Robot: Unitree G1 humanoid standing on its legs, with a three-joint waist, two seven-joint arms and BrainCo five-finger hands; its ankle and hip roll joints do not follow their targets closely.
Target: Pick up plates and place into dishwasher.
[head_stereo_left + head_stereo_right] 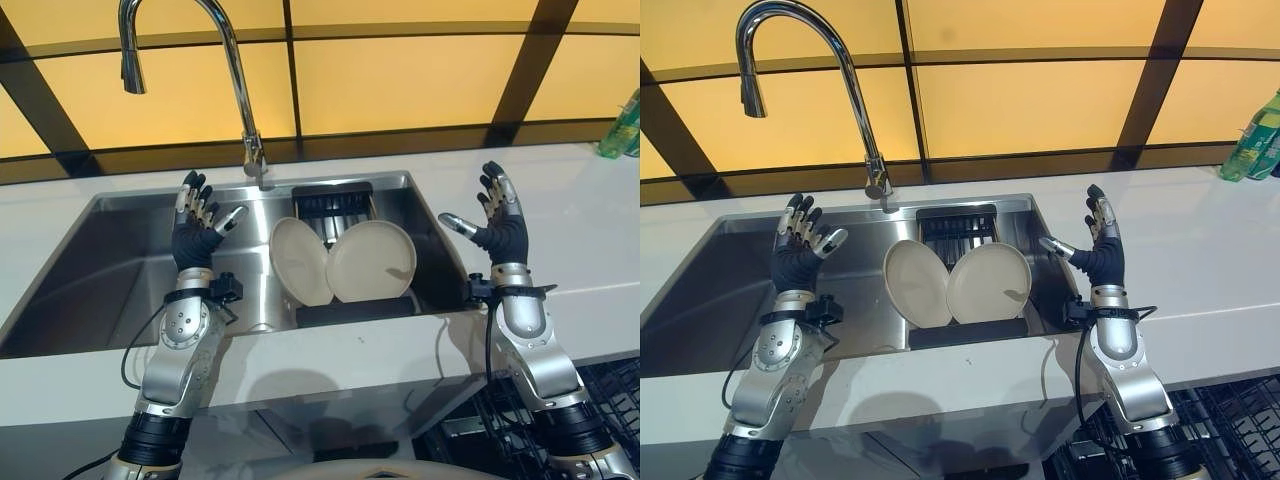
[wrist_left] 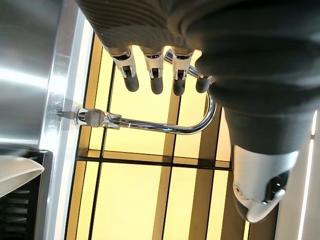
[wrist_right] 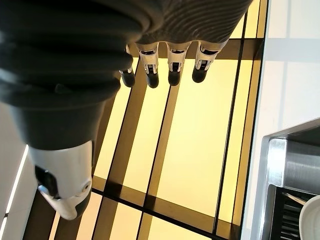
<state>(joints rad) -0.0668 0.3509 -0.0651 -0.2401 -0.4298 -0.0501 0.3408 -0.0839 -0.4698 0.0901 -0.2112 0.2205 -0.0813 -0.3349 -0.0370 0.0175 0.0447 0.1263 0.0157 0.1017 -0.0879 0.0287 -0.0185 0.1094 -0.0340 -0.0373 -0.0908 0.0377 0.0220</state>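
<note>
Two cream plates stand on edge in a black rack [image 1: 355,308] inside the steel sink [image 1: 110,260]: one plate [image 1: 297,260] turned sideways on the left, the other plate [image 1: 371,261] facing me on the right. My left hand [image 1: 196,232] is raised over the sink's left half, fingers straight, holding nothing. Over the counter edge right of the sink my right hand [image 1: 500,222] is also raised, open and empty. Both hands are apart from the plates. An edge of a plate [image 2: 15,172] shows in the left wrist view, and another plate's edge [image 3: 311,220] in the right wrist view.
A tall chrome faucet [image 1: 235,80] arches over the back of the sink. White counter [image 1: 590,250] surrounds the sink, with a green bottle [image 1: 622,125] at the far right. A dark dishwasher rack [image 1: 610,390] shows below the counter at the lower right.
</note>
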